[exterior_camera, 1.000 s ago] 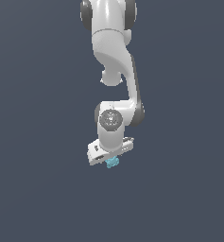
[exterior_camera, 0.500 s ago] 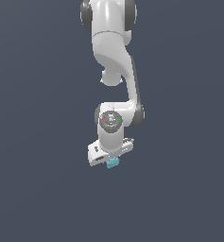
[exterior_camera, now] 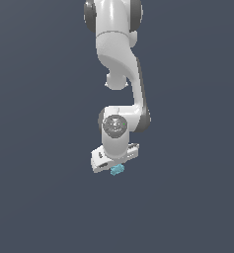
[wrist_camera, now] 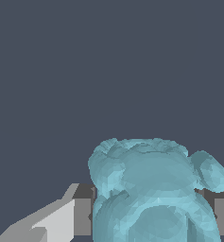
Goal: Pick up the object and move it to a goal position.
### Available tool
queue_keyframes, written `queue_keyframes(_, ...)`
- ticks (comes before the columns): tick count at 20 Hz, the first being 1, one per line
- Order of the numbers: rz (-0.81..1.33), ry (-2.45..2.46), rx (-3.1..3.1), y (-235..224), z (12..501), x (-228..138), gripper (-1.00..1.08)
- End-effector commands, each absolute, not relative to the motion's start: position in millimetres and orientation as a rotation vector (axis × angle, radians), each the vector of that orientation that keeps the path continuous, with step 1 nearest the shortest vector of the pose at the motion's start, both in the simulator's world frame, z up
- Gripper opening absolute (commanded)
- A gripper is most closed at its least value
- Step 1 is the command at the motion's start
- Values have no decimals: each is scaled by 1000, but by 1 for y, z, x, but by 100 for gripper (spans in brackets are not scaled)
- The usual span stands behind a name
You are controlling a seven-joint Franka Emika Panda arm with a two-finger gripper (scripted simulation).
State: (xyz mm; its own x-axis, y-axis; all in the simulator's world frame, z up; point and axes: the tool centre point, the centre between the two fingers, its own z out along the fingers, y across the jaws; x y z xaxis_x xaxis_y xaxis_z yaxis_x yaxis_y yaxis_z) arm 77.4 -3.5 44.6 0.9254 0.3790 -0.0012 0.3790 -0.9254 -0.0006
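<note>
1. In the exterior view the white arm (exterior_camera: pixel 119 74) hung down from the top of the frame, its wrist turned toward the dark grey-blue ground, with the claw (exterior_camera: pixel 116 167) at its lower end.
2. The light-blue knobbly object (exterior_camera: pixel 117 170) sat directly under the white claw body, touching its underside, and looked far smaller than the claw itself.
3. In the wrist view the object (wrist_camera: pixel 153 191) filled the space between the two fingers (wrist_camera: pixel 81 215), one grey pad showing on each flank of it.
4. The claw was narrowed onto the object, both pads pressed against its sides, so it was holding the blob.
5. The plain background gave no shadow or edge, so I could not tell whether the object rested on a surface or hung clear of it.
6. The object was lumpy and rounded, with a small knob jutting from one side of its upper part in the wrist view.
7. In the exterior view its longer side ran roughly across the frame, tilted slightly up toward the exterior view's right, matching the tilt of the claw body.
</note>
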Motion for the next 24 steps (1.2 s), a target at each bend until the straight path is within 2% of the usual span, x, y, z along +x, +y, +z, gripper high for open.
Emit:
queue_keyframes(1, 0, -606, -3083, -7, 51, 77, -100)
queue_keyframes(9, 0, -606, -3083, -30, 101, 72, -100)
queue_keyframes(24, -1, -607, -3081, -105, 262, 58, -100)
